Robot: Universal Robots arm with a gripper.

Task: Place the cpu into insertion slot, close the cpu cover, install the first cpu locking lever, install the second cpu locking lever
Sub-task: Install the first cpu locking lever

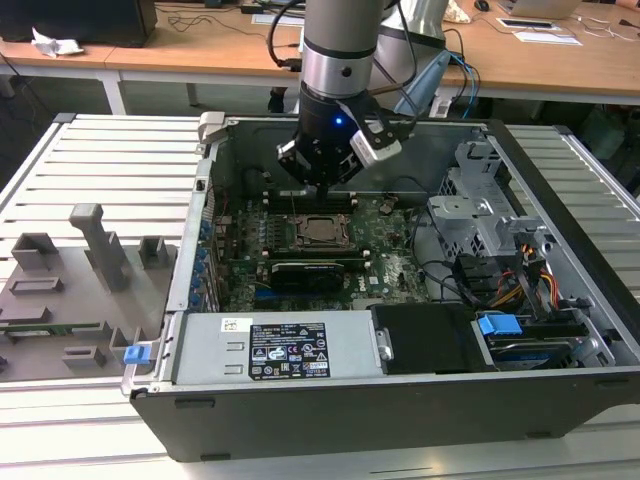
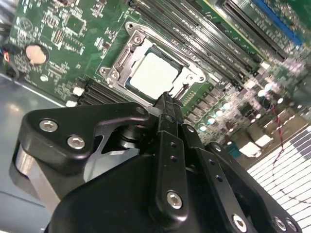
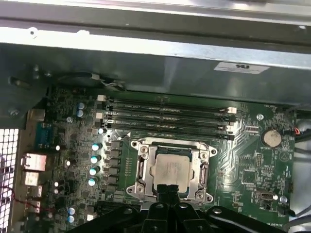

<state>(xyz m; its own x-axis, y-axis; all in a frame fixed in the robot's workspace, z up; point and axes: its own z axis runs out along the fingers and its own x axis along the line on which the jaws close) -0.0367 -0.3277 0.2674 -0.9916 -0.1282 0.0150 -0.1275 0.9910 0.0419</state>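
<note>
Exterior view: arm stood over open pc case [image 1: 400,412], gripper [image 1: 322,184] hanging just above cpu [image 1: 322,231] — chip sat flat in insertion slot [image 1: 300,241], mid-motherboard.

Second wrist view: fingers [image 2: 166,108] pinched together, nothing between them. Tips poised by edge of cpu cover [image 2: 121,60], which lay down around chip, so looked set for pushing, not grabbing.

First wrist view: cover framed chip snugly — ram slots [image 3: 167,119] just beyond.

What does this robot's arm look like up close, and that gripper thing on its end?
The arm is a silvery metal cylinder with black bands and a small blue light. A pale grey box sits at its wrist. The gripper is matte black, angular, studded with silver screws.
</note>
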